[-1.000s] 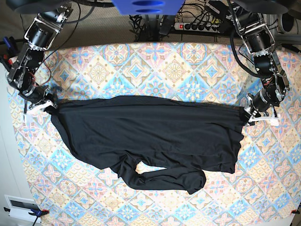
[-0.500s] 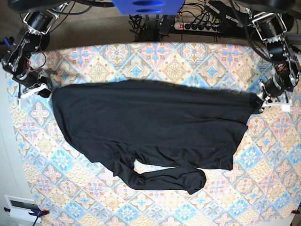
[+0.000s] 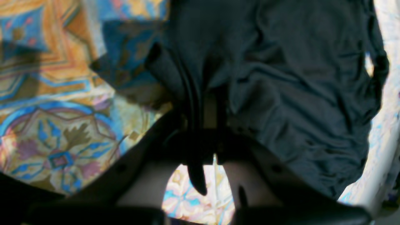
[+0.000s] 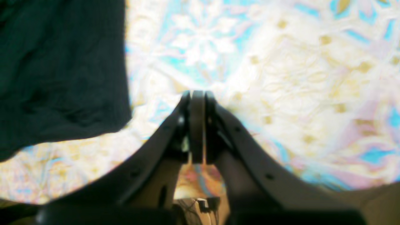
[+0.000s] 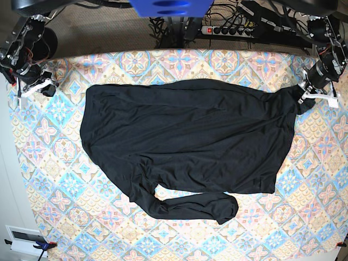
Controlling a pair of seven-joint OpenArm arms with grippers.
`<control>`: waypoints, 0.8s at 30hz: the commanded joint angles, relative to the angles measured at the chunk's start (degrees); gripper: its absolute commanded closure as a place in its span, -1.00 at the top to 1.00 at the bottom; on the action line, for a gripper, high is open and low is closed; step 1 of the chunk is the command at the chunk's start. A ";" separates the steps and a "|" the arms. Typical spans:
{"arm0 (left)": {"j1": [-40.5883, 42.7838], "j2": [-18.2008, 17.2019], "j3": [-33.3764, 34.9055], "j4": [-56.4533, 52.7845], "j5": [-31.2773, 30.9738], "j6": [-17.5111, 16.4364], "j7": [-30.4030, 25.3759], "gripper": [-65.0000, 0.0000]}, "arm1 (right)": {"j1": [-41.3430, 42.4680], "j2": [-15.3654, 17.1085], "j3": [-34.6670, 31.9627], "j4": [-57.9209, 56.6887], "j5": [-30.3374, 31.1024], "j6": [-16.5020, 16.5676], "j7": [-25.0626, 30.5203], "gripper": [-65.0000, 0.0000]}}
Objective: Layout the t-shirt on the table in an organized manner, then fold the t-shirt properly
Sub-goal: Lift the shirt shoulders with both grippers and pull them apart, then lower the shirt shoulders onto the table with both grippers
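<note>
Since the earlier frame, both arms have drawn toward the frame's top edge, and the right gripper has let go, its jaws now pressed together on nothing. At upper right, the left gripper stays clamped on a corner of the plain black long-sleeved t-shirt. That garment lies spread across the middle of the pastel floral-tiled table, one sleeve curled toward the frame's bottom.

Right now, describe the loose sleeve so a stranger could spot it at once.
On the patterned table, find the black t-shirt spread across the middle. Along its near edge a long sleeve curls sideways, doubled over itself. It is the only part jutting past the shirt's body.
</note>
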 commanded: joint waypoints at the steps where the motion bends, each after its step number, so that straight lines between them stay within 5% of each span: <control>1: -0.15 -1.26 -1.79 1.13 -0.97 -0.48 -0.70 -1.00 | 0.34 1.06 -0.20 1.05 2.12 0.39 0.89 -0.97; 11: 0.56 -2.58 -4.87 0.96 -0.53 -0.48 -1.05 -1.00 | 0.25 1.06 -10.58 1.58 5.46 0.39 1.50 -0.95; 20: -1.38 -2.50 -4.69 0.87 -0.36 -0.48 -0.78 -0.99 | 0.43 0.88 -15.41 2.02 5.64 0.39 1.50 -0.35; 24: -2.43 -2.50 -4.60 -0.10 -0.36 -0.48 -0.78 -0.99 | 0.43 0.01 -15.50 1.67 5.64 0.39 1.41 -0.32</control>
